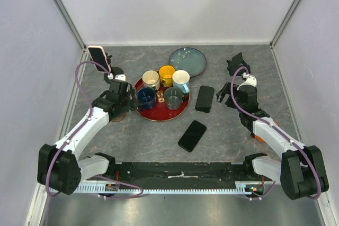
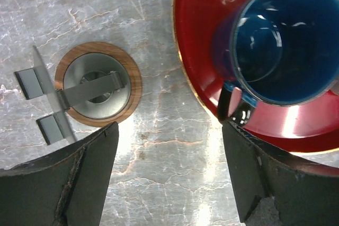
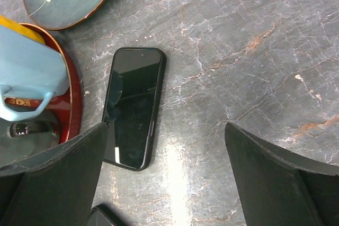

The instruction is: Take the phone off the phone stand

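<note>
A pink-cased phone (image 1: 97,57) stands tilted on a phone stand (image 1: 113,71) at the far left of the table. My left gripper (image 1: 128,99) is open and empty, in front of that stand, beside the red tray (image 1: 159,116). In the left wrist view my left gripper (image 2: 169,130) hovers over bare table. An empty stand with a round wooden base (image 2: 98,84) lies just left of it. My right gripper (image 1: 225,95) is open and empty, and in the right wrist view my right gripper (image 3: 167,130) is just right of a flat black phone (image 3: 132,107).
The red tray (image 2: 196,51) holds several mugs, with the blue mug (image 2: 280,41) nearest my left gripper. A blue plate (image 1: 187,61) lies behind the tray. Two black phones (image 1: 204,99) (image 1: 192,135) lie flat on the table. A black stand (image 1: 237,62) is at the far right.
</note>
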